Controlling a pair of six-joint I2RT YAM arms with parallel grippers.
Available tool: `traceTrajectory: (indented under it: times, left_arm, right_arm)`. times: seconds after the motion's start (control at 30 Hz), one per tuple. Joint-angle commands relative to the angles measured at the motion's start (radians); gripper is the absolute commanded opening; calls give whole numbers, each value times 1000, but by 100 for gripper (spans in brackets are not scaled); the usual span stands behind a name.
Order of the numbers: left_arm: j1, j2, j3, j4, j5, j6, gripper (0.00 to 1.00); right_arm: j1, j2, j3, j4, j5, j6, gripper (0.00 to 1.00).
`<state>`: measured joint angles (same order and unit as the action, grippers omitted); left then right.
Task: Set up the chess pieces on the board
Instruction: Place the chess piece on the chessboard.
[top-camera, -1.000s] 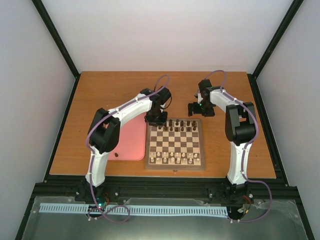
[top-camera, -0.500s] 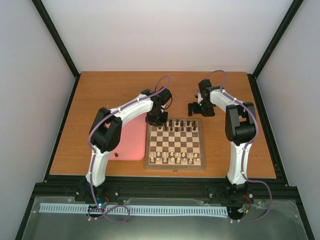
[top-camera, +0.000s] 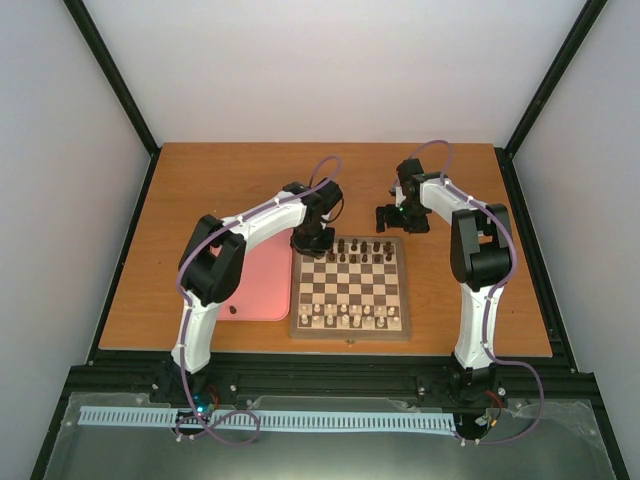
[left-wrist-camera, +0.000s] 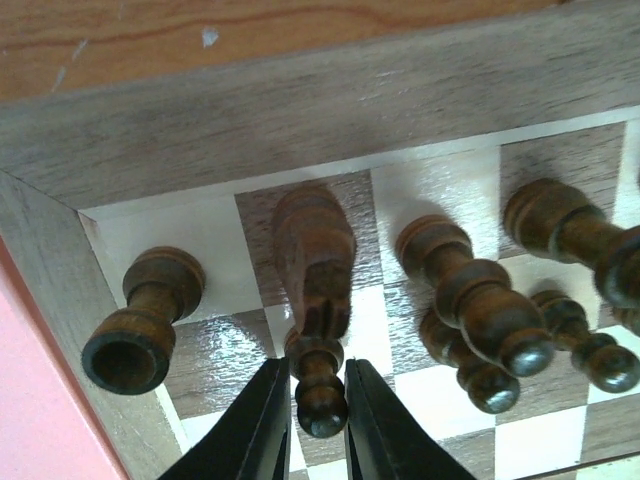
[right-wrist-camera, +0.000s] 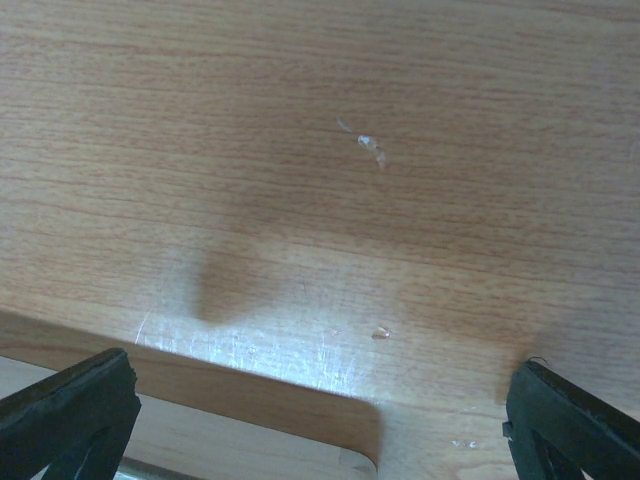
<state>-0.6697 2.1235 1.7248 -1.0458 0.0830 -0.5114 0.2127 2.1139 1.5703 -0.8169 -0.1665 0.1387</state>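
The board (top-camera: 350, 333) lies mid-table, with dark chess pieces (top-camera: 360, 247) along its far rows. My left gripper (top-camera: 312, 238) hovers over the board's far left corner. In the left wrist view, the left gripper (left-wrist-camera: 310, 420) is shut on a dark pawn (left-wrist-camera: 318, 385), which stands in front of a dark knight (left-wrist-camera: 315, 255). A dark rook (left-wrist-camera: 140, 320) occupies the corner square, and a bishop (left-wrist-camera: 470, 290) stands to the knight's right. My right gripper (top-camera: 400, 218) is open just beyond the board's far edge. In the right wrist view its fingertips (right-wrist-camera: 70, 410) sit wide apart over bare wood, holding nothing.
Pale cream pieces (top-camera: 345, 318) fill the board's near rows. A pink tray (top-camera: 262, 285) lies against the board's left side; its edge (left-wrist-camera: 30, 400) shows beside the corner. More dark pawns (left-wrist-camera: 590, 350) crowd close on the right of the held one.
The left gripper's jaws have closed in on the dark pawn. The left arm has shifted only slightly; the right arm has not moved.
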Motion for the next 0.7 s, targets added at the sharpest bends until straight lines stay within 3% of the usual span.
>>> traceTrajectory:
  times: [0.0,0.67]
  left_arm:
    - [-7,-4,-7,13,9,6,17]
    - [-7,0,18,4,47,9,17]
  right_arm:
    - [-3,1,5,1,5,-7,100]
    - [-3,6,13,1,-1,-5,100]
